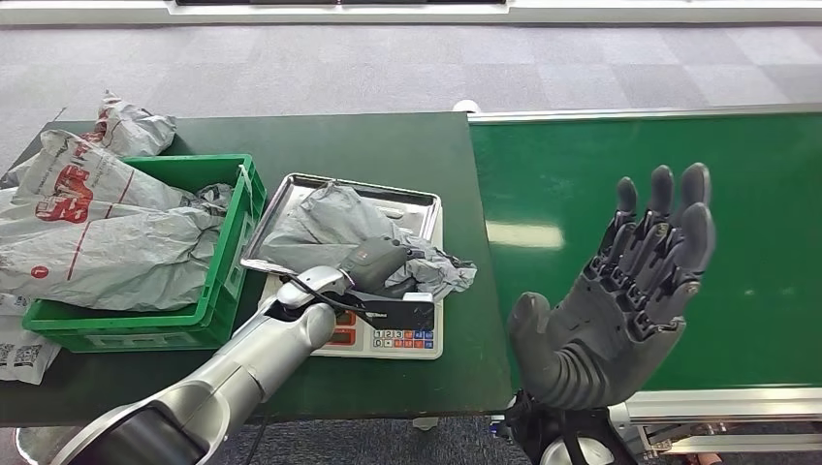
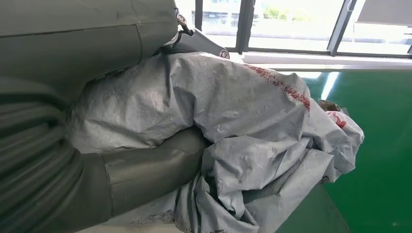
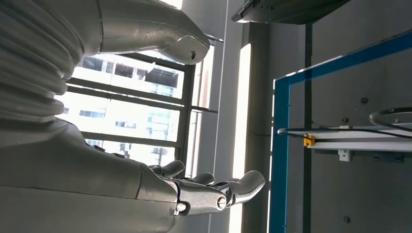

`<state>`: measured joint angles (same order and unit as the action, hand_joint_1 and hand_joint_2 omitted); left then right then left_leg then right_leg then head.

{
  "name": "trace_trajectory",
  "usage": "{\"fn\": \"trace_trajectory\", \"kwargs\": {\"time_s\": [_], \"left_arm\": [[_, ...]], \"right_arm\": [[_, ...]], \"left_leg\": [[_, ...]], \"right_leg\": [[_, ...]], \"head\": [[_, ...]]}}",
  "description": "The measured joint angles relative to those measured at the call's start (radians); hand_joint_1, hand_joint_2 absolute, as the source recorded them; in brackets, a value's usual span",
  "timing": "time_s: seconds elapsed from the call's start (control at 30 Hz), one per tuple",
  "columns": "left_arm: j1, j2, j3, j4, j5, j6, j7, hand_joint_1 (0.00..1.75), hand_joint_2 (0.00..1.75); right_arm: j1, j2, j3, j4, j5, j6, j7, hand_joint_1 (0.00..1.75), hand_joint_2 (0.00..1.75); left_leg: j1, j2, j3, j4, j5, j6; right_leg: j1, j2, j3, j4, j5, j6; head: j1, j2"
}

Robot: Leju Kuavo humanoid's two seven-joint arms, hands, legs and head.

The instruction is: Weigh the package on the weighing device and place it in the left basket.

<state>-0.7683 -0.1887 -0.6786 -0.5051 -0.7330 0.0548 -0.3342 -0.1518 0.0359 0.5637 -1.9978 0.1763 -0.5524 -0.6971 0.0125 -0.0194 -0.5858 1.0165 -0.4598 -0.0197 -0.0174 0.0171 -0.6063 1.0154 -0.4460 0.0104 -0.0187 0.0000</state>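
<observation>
A crumpled grey plastic package [image 1: 325, 225] lies on the steel tray [image 1: 419, 201] of a white scale [image 1: 397, 341] in the middle of the dark green table. My left hand [image 1: 376, 260] grips the package at its near right side. In the left wrist view the thick thumb [image 2: 145, 167] curls under the grey package [image 2: 252, 121], which has red print, and the fingers press on it from above. The green basket [image 1: 231, 254] stands just left of the scale. My right hand [image 1: 630, 291] is raised over the conveyor, fingertips up, fingers apart and holding nothing; its fingers [image 3: 209, 191] also show in the right wrist view.
Several grey bags with red print [image 1: 107, 242] fill the basket and spill over its left side; another [image 1: 136, 126] lies behind it. A flat labelled parcel [image 1: 19, 354] sits at the table's left edge. The green conveyor belt [image 1: 582, 184] runs along the right.
</observation>
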Motion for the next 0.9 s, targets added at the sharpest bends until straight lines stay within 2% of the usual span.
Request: {"fn": "trace_trajectory", "kwargs": {"time_s": [0.13, 0.27, 0.37, 0.53, 0.7, 0.9], "left_arm": [[0.011, 0.034, 0.006, -0.083, 0.006, -0.002, -0.005, 1.75, 1.75], [0.028, 0.092, 0.009, -0.229, -0.041, 0.034, 0.016, 1.75, 1.75], [0.028, 0.165, 0.01, -0.377, -0.181, 0.127, 0.069, 1.75, 1.75], [-0.03, 0.312, 0.021, -0.549, -0.571, 0.295, 0.185, 1.75, 1.75], [-0.095, 0.434, 0.069, -0.548, -0.722, 0.357, 0.255, 1.75, 1.75], [-0.088, 0.532, 0.173, -0.398, -0.726, 0.423, 0.285, 1.75, 1.75]], "right_arm": [[0.009, 0.0, -0.009, 0.0, 0.008, -0.006, 0.0, 0.0, 1.75], [0.022, 0.0, -0.022, 0.0, 0.014, -0.013, -0.001, 0.0, 1.75], [0.033, -0.003, -0.028, 0.0, 0.012, -0.019, -0.001, 0.0, 1.75], [0.046, -0.016, -0.033, 0.0, 0.001, -0.043, 0.0, 0.0, 1.75], [0.061, -0.043, -0.033, 0.0, -0.003, -0.088, -0.001, 0.0, 1.75], [0.072, -0.072, -0.033, 0.0, 0.001, -0.115, -0.001, 0.0, 1.75]], "left_leg": [[0.0, 0.0, 0.0, 0.0, 0.0, 0.0], [0.0, 0.0, -0.001, 0.0, 0.0, 0.0], [0.0, 0.001, -0.001, 0.0, 0.0, 0.0], [0.002, 0.001, -0.001, 0.0, 0.001, -0.001], [0.002, 0.002, -0.001, -0.001, 0.001, -0.002], [0.002, 0.004, 0.0, -0.001, 0.001, -0.002]], "right_leg": [[0.0, 0.0, 0.0, 0.0, 0.0, 0.0], [0.0, 0.0, -0.001, 0.0, 0.0, 0.0], [0.0, 0.001, -0.002, 0.001, 0.0, 0.0], [0.001, 0.001, -0.002, 0.001, 0.0, -0.001], [0.002, 0.002, -0.002, 0.001, 0.0, -0.001], [0.002, 0.004, -0.003, 0.001, 0.0, -0.001]], "head": [[0.0, 0.0], [0.0, 0.0], [0.0, 0.0], [0.0, 0.0], [0.0, 0.0], [0.0, 0.0]]}}
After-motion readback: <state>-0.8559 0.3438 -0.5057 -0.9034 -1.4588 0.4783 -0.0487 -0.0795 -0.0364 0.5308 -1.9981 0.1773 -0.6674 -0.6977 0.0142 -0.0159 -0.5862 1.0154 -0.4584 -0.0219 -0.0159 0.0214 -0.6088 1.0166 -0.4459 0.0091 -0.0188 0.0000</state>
